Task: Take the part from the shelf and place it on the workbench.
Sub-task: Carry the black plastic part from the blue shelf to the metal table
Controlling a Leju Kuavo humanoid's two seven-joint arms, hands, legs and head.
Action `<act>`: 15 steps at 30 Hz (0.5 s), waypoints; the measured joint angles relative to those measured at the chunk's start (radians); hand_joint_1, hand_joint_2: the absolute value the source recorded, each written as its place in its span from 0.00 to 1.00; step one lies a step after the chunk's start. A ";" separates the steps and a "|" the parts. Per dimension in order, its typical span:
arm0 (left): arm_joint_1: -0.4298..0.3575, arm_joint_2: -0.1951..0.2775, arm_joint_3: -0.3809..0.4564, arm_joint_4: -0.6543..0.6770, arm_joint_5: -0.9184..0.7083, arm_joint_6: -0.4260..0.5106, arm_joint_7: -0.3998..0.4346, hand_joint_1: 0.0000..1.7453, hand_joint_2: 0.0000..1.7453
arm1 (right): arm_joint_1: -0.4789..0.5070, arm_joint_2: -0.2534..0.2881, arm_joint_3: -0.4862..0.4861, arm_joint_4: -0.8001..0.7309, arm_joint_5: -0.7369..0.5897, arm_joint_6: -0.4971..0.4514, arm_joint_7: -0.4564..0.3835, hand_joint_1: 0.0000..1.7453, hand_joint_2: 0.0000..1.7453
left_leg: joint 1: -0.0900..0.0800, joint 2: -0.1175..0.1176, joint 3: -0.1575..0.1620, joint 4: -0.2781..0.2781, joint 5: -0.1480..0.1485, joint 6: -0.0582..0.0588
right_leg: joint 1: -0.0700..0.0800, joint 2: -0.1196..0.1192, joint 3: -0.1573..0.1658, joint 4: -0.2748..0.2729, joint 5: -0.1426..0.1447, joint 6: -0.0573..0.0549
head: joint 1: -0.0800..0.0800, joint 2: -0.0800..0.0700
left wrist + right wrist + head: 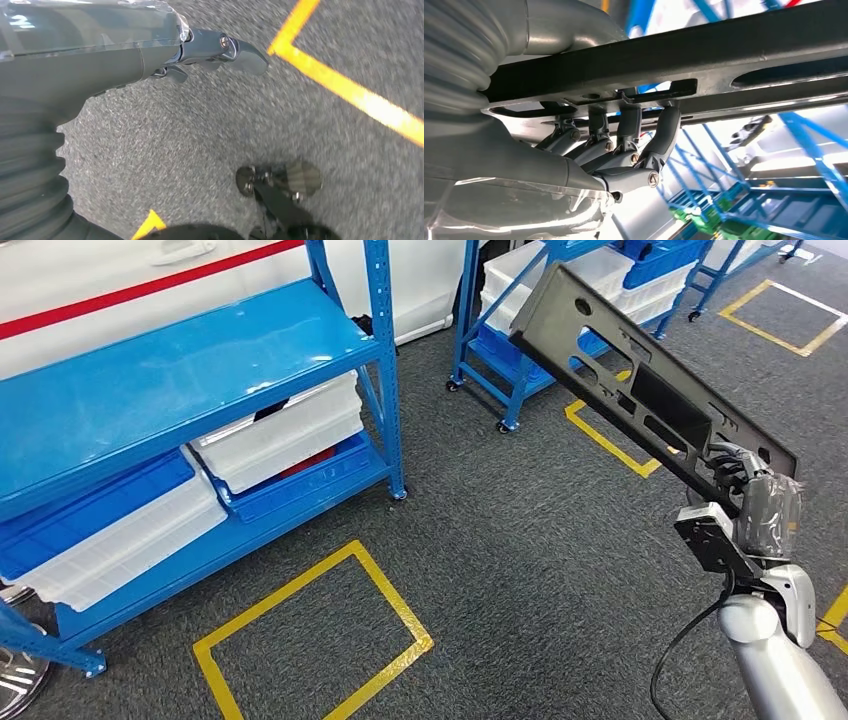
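The part (640,380) is a long, flat black panel with several cut-outs, held up at a slant over the grey carpet to the right of the shelves. My right hand (765,505) grips it at its lower right end. In the right wrist view the fingers (624,145) curl up around the part's (724,45) edge from below. My left hand (150,50) hangs over the carpet with its thumb out and holds nothing.
A blue shelf (180,380) stands at the left, with white bins (290,430) and blue trays on its lower level. A second blue wheeled shelf (520,350) with bins stands behind the part. Yellow tape outlines (310,640) mark the carpet.
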 joint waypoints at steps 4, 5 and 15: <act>-0.004 0.000 -0.008 0.000 -0.007 -0.004 0.003 0.00 1.00 | -0.010 -0.003 -0.008 -0.011 0.000 0.001 0.003 1.00 1.00 | -0.005 0.049 -0.005 0.024 -0.017 -0.017 | 0.002 -0.064 0.124 -0.210 0.088 -0.007 | 0.000 0.000; -0.005 0.000 -0.010 0.000 -0.008 -0.005 0.003 0.00 1.00 | -0.015 -0.003 -0.010 -0.012 0.000 0.001 0.004 1.00 1.00 | -0.008 0.059 -0.005 0.029 -0.022 -0.022 | 0.005 -0.075 0.136 -0.233 0.091 -0.015 | 0.000 0.000; -0.004 -0.002 -0.018 0.000 0.004 0.005 0.002 0.00 1.00 | -0.041 0.020 -0.010 0.003 0.009 -0.001 -0.016 1.00 1.00 | 0.001 -0.031 -0.126 0.319 -0.167 -0.054 | 0.008 0.031 0.119 -0.243 0.110 -0.065 | -0.001 0.000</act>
